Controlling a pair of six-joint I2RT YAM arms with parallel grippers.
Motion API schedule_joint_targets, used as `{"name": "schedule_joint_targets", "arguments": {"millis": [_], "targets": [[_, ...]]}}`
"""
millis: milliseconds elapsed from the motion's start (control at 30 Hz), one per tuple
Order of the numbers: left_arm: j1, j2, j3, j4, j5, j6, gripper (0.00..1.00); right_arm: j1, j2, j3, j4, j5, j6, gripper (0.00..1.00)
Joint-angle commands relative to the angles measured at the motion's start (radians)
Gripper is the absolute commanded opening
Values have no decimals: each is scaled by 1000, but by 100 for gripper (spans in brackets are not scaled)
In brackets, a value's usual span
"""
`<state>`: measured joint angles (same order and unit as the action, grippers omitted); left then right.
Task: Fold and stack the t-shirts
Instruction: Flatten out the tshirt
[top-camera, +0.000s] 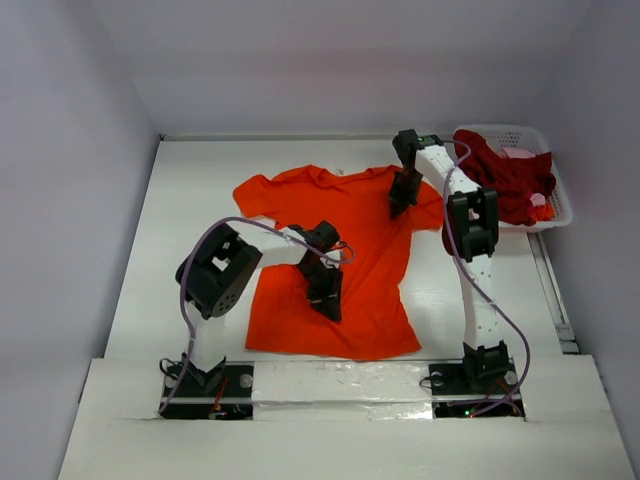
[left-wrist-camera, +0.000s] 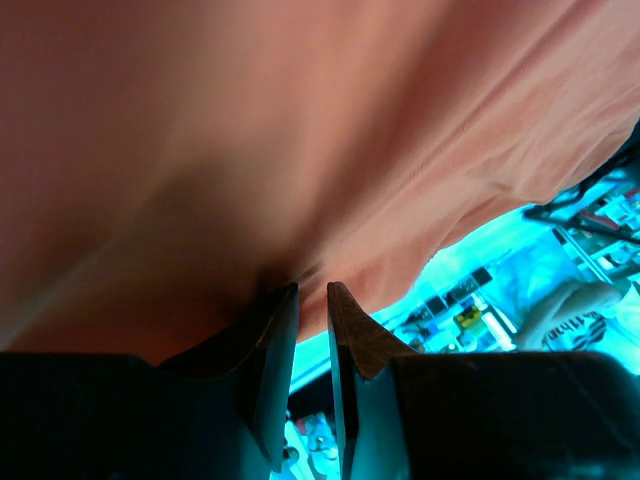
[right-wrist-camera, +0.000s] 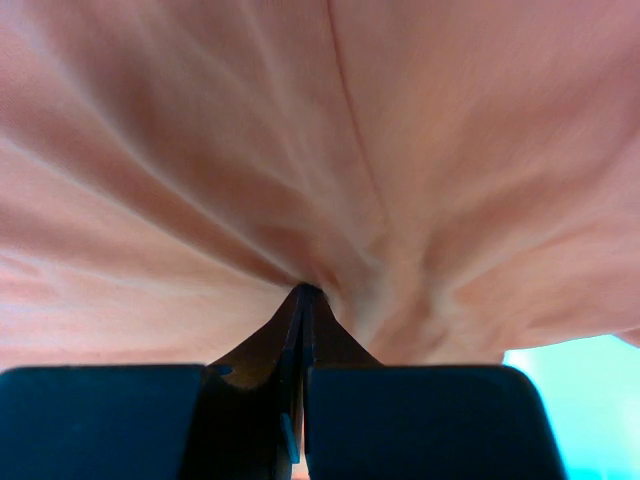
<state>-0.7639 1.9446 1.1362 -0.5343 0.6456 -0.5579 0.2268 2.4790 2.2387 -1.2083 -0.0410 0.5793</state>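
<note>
From the overhead view I get the whole layout: the bright orange-red short-sleeved cloth t-shirt (top-camera: 340, 260) lies spread flat on the white table (top-camera: 190, 200), at the centre of the frame, collar toward the top. The left pincer (top-camera: 325, 300) sits on its lower middle, and the right pincer (top-camera: 402, 205) is on its upper right, near the sleeve. From up here I cannot read either set of jaws.

The wrist views fill that in. In the right wrist view the right pincer (right-wrist-camera: 303, 290) is fully closed, and the orange cloth's creases fan out from its tips, so it is pinching the shirt. In the left wrist view the left pincer (left-wrist-camera: 312, 290) has its jaws a narrow slit apart, tips against a dark fold at the shirt's edge; I cannot tell whether cloth is caught between them.

Only the overhead view shows the white lattice plastic basket (top-camera: 560, 215) at the upper right. In it lies a crumpled dark crimson red cloth shirt (top-camera: 505, 175), with a bit of pink cloth (top-camera: 518, 153) behind it.
</note>
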Motion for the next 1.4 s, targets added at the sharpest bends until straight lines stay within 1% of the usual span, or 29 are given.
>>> {"name": "schedule_joint_targets", "arguments": {"millis": [0,100,133,233,267,367,500,667,767,900,1000,1200,1367], "targets": [[18,-21,-127,-27,-139,46,19,-32,-20,-68,22,90,-27,0],[43,-87,-225,-20,-143,52,19,-32,-31,-82,30,84,-29,0],[73,-120,-275,-16,-143,55,19,-32,-34,-85,35,82,-30,0],[132,-180,-358,-10,-144,78,19,-32,-40,-94,41,78,-33,0],[170,-191,-374,-18,-159,93,19,-32,-46,-99,42,78,-35,0],[239,-220,-401,-38,-181,131,20,-32,-67,-134,64,73,-33,0],[277,-234,-395,-65,-205,162,20,-32,-100,-208,102,62,-30,0],[296,-243,-378,-95,-231,184,20,-32,-153,-330,165,52,-24,0],[327,-242,-385,-95,-224,194,20,-32,-193,-381,202,50,-13,0],[350,-243,-380,-86,-213,174,21,-21,-235,-459,236,15,-4,0],[368,-253,-374,-73,-198,147,21,-9,-267,-488,253,4,5,0],[368,-234,-293,-92,-208,125,21,20,-307,-567,288,-14,33,0],[411,-225,-256,-110,-231,125,21,38,-345,-669,342,-40,57,0]]}}
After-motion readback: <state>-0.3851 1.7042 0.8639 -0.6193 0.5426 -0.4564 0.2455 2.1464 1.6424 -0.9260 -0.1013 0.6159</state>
